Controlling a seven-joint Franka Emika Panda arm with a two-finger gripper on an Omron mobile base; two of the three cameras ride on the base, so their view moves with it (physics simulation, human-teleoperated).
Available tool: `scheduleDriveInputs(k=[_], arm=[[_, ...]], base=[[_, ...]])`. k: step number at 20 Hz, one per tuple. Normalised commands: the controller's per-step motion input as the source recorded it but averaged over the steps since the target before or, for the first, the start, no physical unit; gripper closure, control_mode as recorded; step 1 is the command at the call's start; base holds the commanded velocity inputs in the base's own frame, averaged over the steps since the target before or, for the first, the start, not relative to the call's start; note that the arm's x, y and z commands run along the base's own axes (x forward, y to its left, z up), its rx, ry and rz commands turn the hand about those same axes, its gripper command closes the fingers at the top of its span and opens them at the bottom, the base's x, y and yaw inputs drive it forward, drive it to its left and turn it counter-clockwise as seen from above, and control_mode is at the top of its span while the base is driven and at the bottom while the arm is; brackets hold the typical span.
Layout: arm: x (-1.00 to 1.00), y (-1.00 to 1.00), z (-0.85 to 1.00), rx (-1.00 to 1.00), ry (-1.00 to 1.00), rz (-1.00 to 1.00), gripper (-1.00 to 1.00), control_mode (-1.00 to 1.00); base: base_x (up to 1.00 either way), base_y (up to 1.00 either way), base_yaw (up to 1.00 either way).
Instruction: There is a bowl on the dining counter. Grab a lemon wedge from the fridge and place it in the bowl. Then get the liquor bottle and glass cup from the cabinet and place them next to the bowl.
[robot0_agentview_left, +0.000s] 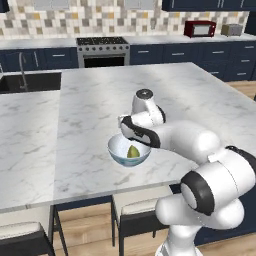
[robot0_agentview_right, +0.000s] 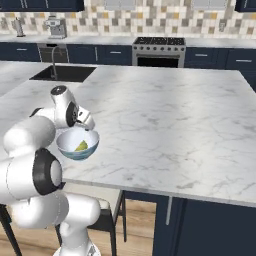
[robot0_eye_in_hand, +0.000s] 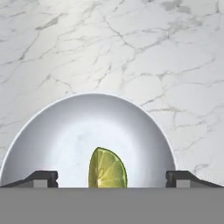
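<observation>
Green lemon wedge (robot0_eye_in_hand: 107, 169) in bowl (robot0_eye_in_hand: 65, 127), between spread fingers (robot0_eye_in_hand: 41, 178)

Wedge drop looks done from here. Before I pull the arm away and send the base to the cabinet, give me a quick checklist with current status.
1. Lemon wedge lies inside the bowl: ok.
2. Gripper open, fingertips wide apart and clear of the wedge: ok.
3. Bowl upright on the dining counter, near its front edge: ok.
4. Free marble beside the bowl for bottle and cup: ok.
5. Room above the bowl to lift the hand straight out: ok, judging from both base views.
6. Liquor bottle and glass cup located: cannot tell.
</observation>
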Motion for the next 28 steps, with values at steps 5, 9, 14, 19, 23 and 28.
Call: scheduleDriveInputs(k=[5, 9, 14, 19, 23, 28], arm=[[-0.88, -0.6, 1.0, 0.03, -0.07, 0.0, -1.0, -1.0], [-1.0, -0.39, 1.0, 0.0, 0.0, 0.0, -1.0, -1.0], [-1.0, -0.37, 0.9, 0.0, 0.08, 0.0, -1.0, -1.0], [-0.97, -0.37, 0.34, 0.0, 0.25, 0.0, -1.0, -1.0], [-1.0, -0.02, 0.15, 0.0, 0.23, 0.02, -1.0, -1.0], [-0.9, 0.05, 0.02, 0.0, 0.05, 0.06, -1.0, -1.0]], base=[[0.0, 0.0, 0.0], [0.0, 0.0, 0.0], [0.0, 0.0, 0.0], [0.0, 0.0, 0.0], [0.0, 0.0, 0.0], [0.0, 0.0, 0.0]])
